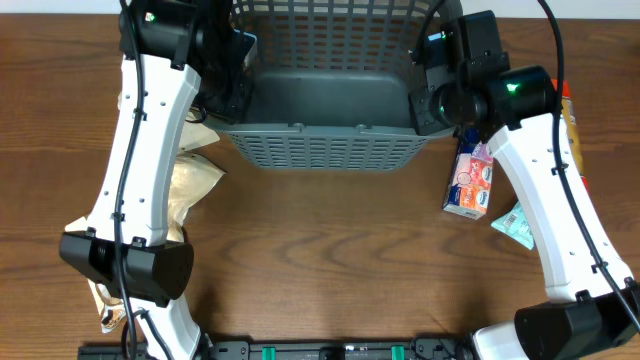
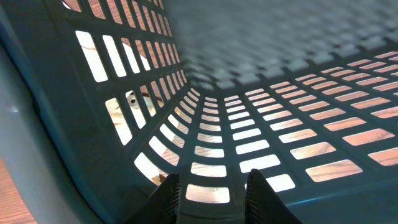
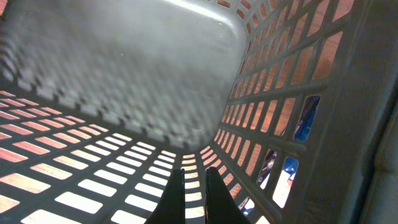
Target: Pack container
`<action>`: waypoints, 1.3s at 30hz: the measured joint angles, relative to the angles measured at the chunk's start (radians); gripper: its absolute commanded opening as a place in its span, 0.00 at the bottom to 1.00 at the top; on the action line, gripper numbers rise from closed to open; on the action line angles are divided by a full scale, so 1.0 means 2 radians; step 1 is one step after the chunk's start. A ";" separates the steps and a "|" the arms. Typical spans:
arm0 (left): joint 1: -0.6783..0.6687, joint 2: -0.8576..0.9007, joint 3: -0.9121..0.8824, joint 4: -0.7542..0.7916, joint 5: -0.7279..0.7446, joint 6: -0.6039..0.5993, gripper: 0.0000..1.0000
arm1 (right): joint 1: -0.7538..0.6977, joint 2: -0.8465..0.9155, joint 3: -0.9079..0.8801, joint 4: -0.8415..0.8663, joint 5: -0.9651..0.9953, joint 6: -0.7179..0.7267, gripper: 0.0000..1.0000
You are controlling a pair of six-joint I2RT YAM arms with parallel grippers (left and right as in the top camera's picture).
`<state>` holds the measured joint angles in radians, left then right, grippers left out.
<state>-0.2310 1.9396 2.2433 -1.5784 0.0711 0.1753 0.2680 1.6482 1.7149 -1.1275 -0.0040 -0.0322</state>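
Observation:
The container [image 1: 320, 150] is a large dark grey lattice basket at the back middle of the table, and nothing shows on its floor. My left gripper [image 1: 232, 95] is at its left wall. In the left wrist view the two fingers [image 2: 168, 198] stand on either side of the container's wall [image 2: 249, 124], so my left gripper [image 2: 213, 180] is shut on it. My right gripper [image 1: 425, 100] is at the right wall. In the right wrist view my right gripper [image 3: 194, 171] is shut inside the container [image 3: 124, 155], its fingers almost touching with nothing seen between them.
Tan paper pouches [image 1: 195, 180] lie left of the basket under the left arm. A pink and white carton [image 1: 470, 180] and a teal packet [image 1: 515, 225] lie to the right by the right arm. An orange package [image 1: 570, 110] sits at the right edge.

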 measured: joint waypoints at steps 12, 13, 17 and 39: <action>0.000 0.000 0.000 0.063 0.000 0.002 0.42 | 0.000 0.000 0.000 0.080 0.014 -0.003 0.10; 0.000 0.000 0.000 0.069 0.000 0.003 0.42 | 0.000 0.000 0.000 0.086 0.016 -0.004 0.10; 0.000 0.000 0.000 0.087 -0.001 0.006 0.50 | 0.000 0.000 0.000 0.116 0.021 -0.007 0.33; 0.004 -0.139 0.000 0.100 -0.085 0.010 0.92 | -0.045 0.000 0.249 -0.081 0.138 -0.026 0.99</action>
<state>-0.2226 1.6619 2.2429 -1.3788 -0.0986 0.1959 0.1780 1.6482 2.2131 -1.2903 0.2718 -0.0845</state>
